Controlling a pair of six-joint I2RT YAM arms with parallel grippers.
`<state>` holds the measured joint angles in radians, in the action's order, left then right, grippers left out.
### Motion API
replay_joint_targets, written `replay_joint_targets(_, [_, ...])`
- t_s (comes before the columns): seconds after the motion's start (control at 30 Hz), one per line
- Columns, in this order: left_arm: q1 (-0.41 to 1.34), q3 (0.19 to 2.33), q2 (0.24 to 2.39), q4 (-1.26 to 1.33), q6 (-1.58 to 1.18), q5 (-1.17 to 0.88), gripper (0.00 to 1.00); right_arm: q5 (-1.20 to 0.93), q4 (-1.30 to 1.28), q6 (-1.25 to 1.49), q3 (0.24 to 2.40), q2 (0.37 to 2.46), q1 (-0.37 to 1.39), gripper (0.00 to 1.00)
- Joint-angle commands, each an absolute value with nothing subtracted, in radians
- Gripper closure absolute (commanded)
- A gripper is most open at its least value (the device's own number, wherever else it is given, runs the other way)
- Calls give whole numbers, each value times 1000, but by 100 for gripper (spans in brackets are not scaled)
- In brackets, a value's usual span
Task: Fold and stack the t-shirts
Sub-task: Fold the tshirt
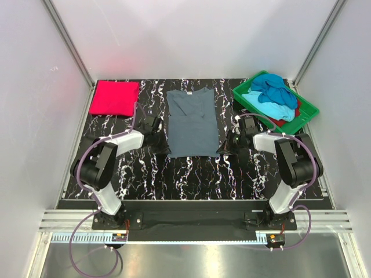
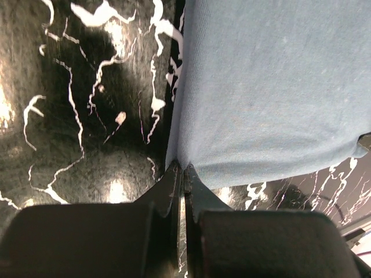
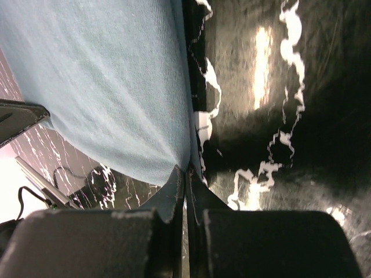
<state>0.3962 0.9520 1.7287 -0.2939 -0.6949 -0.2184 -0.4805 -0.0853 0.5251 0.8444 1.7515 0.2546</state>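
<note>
A slate grey-blue t-shirt [image 1: 192, 124] lies flat in the middle of the black marbled table, sleeves folded in, collar at the far end. My left gripper [image 1: 162, 138] is shut on its left edge near the hem, as the left wrist view shows [image 2: 183, 169], with the cloth [image 2: 261, 87] pinched between the tips. My right gripper [image 1: 228, 142] is shut on the right edge, and the right wrist view [image 3: 186, 169] shows the cloth [image 3: 104, 75] pinched there too. A bright red-pink t-shirt [image 1: 114, 97] lies folded at the back left.
A green tray [image 1: 248, 81] at the back right holds a dark blue shirt [image 1: 271, 87], a turquoise shirt [image 1: 271, 107] and a red shirt [image 1: 290, 119] in a heap. White walls stand round the table on three sides.
</note>
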Motion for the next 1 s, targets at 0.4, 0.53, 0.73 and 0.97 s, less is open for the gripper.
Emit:
replay_joint_targets(0.4, [433, 825, 1563, -388, -701, -127, 57, -394, -141, 650, 739, 1576, 282, 64])
replay_joint_targets(0.53, [434, 830, 1491, -414, -709, -104, 46, -362, -141, 739, 690, 1493, 284, 47])
replay_joint_targets(0.73, [434, 805, 1514, -393, -765, -120, 40, -376, -8, 905, 597, 1427, 290, 36])
replay_joint_targets(0.97, [433, 785, 1592, -321, -807, -172, 51, -370, 144, 1000, 549, 1497, 328, 36])
